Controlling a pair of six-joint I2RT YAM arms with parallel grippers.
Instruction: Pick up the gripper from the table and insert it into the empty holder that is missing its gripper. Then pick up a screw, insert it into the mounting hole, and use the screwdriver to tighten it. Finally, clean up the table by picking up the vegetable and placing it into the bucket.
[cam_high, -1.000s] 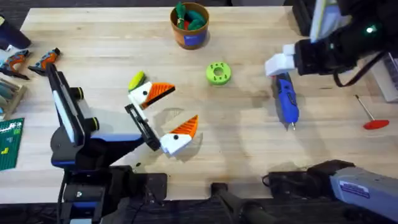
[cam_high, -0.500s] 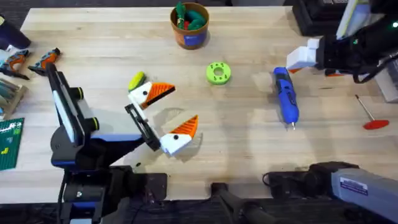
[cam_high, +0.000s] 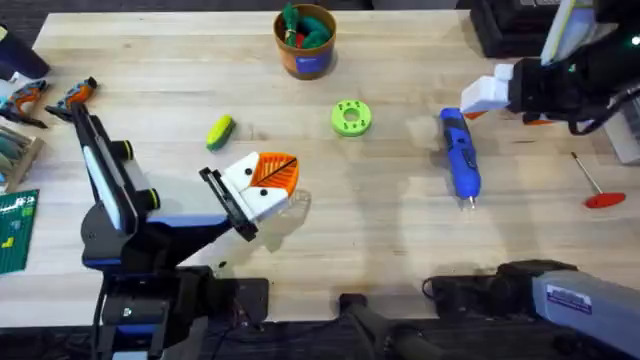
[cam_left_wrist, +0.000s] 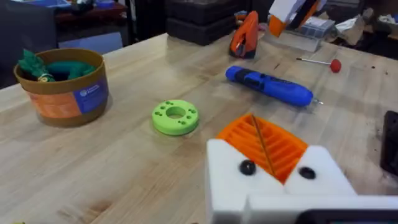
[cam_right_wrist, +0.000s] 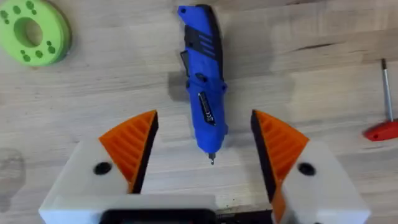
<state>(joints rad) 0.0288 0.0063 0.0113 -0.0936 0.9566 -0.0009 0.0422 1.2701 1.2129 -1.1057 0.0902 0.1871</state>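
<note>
"Closing is what was done by the left pincer (cam_high: 270, 175) in the last half second, is it so?"

"Yes. Its two orange pads were spread apart a moment ago, and now they are pressed together, with nothing held between them. The right pincer (cam_right_wrist: 204, 121) was carried away from over the screwdriver (cam_high: 460, 155) a little before, and since then it has not been moved."

"What is meant by this for the task?"

"Orange pads are seen on both white blocks of each pincer, so the fitting of the missing finger is judged to be finished, and the closing may be a test of it. This is only a judgement. The screw step cannot be confirmed. The vegetable (cam_high: 220, 131) is not yet put into the bucket (cam_high: 305, 42)."

"Where are the things found, counted from the green disc (cam_high: 350, 117)?"

"The vegetable is lying to the left of the disc, on the table (cam_high: 400, 230). The clenched left pincer is placed nearer to the arm bases than the disc, near the vegetable but apart from it. The screwdriver is lying to the right of the disc. The right pincer is held spread above the table, farther right. In its own wrist view the screwdriver is seen between the two pads, below them, not touched."
</note>
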